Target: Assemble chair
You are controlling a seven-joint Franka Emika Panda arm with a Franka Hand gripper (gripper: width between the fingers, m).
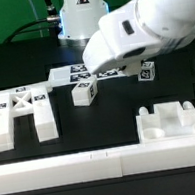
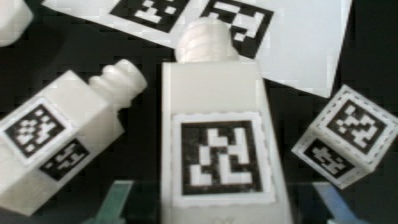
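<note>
A white chair leg (image 2: 214, 130) with a square tag and a threaded peg at its far end is held just above the black table. My gripper (image 2: 222, 206) is shut on it, one finger at each long side. A second leg (image 2: 71, 125) lies slanted beside it, and a tagged white part (image 2: 350, 132) lies on the other side. In the exterior view the arm (image 1: 136, 29) partly hides the gripper and the held leg. The X-braced frame (image 1: 21, 107) stands at that view's left. A small white block (image 1: 83, 93) sits near the middle.
The marker board (image 2: 285, 30) lies just past the legs' pegs, and shows as marker board (image 1: 64, 75) in the exterior view. A chunky notched white part (image 1: 175, 119) sits front right. A long white bar (image 1: 86, 168) runs along the front. Tagged parts (image 1: 147, 71) lie right.
</note>
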